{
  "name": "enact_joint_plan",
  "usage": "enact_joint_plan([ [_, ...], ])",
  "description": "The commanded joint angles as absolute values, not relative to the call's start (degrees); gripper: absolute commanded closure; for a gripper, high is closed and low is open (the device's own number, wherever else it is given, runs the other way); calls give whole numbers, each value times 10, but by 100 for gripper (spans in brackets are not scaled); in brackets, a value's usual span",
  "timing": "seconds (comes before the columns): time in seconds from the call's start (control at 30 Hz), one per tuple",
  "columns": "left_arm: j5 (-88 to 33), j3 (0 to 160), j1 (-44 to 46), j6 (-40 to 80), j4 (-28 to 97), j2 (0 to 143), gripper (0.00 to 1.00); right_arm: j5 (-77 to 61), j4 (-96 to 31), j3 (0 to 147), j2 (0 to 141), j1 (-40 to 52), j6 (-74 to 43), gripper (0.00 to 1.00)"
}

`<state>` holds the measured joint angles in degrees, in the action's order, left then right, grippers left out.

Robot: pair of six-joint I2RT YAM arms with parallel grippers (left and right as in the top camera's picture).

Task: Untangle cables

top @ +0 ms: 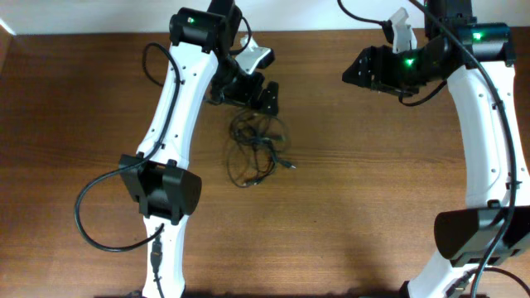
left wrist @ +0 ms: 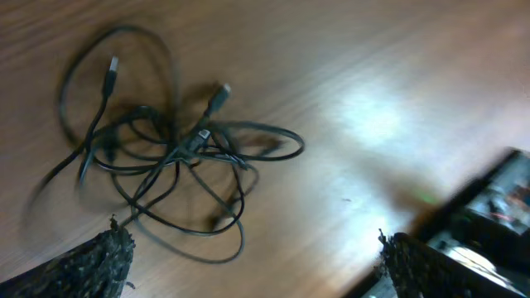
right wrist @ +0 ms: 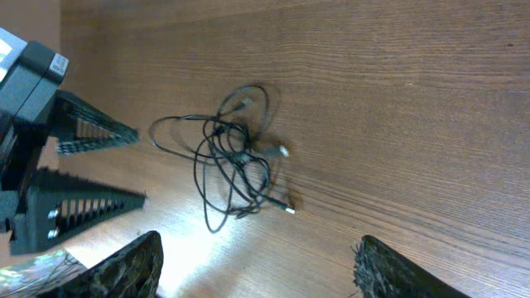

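Observation:
The cables (top: 255, 149) lie as one loose knot of thin black cords on the wooden table, left of centre. In the left wrist view the cables (left wrist: 166, 149) show silver-tipped plugs and several loops. My left gripper (top: 248, 101) hovers just behind the knot, open wide. The left gripper (left wrist: 257, 252) has only bare wood between its fingers, with one loop lying close to the left fingertip. My right gripper (top: 354, 73) is far to the right of the knot. The right gripper (right wrist: 257, 261) is open and empty, and the cables (right wrist: 236, 161) lie ahead of it.
The wooden table (top: 373, 182) runs across the whole view. The left arm's thick black cable (top: 91, 223) loops over the table at the lower left. In the right wrist view the left gripper's fingers (right wrist: 91, 132) point toward the knot.

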<state>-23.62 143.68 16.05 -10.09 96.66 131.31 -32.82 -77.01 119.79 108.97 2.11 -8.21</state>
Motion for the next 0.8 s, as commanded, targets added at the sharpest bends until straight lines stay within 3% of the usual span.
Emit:
enact_joint_plan([
  [0.0, -82, 1433, 157, -43, 963, 1309, 1, -321, -774, 1200, 1091, 18, -82, 24],
  [0.13, -75, 1433, 157, -43, 936, 1315, 0, -315, -774, 1200, 1091, 18, -82, 22],
  [0.2, -82, 1433, 158, -43, 940, 1328, 23, -294, -780, 1200, 1091, 18, -82, 20],
  [0.27, -102, 1433, 160, -43, 963, 1352, 32, -285, -783, 1200, 1091, 18, -81, 20],
  [0.43, -187, 1433, 173, -64, 967, 1411, 18, -277, -786, 1200, 1091, 18, -81, 19],
  [0.5, -222, 1433, 179, -76, 967, 1423, 8, -277, -787, 1200, 1091, 18, -81, 19],
  [0.57, -252, 1433, 185, -88, 967, 1432, 7, -277, -789, 1200, 1091, 18, -79, 19],
  [0.6, -260, 1432, 189, -93, 967, 1435, 10, -277, -790, 1200, 1091, 18, -79, 19],
  [0.63, -259, 1425, 190, -93, 968, 1435, 21, -277, -791, 1200, 1091, 18, -79, 19],
  [0.77, -257, 1394, 190, -93, 968, 1435, 45, -260, -800, 1200, 1091, 18, -77, 19],
])
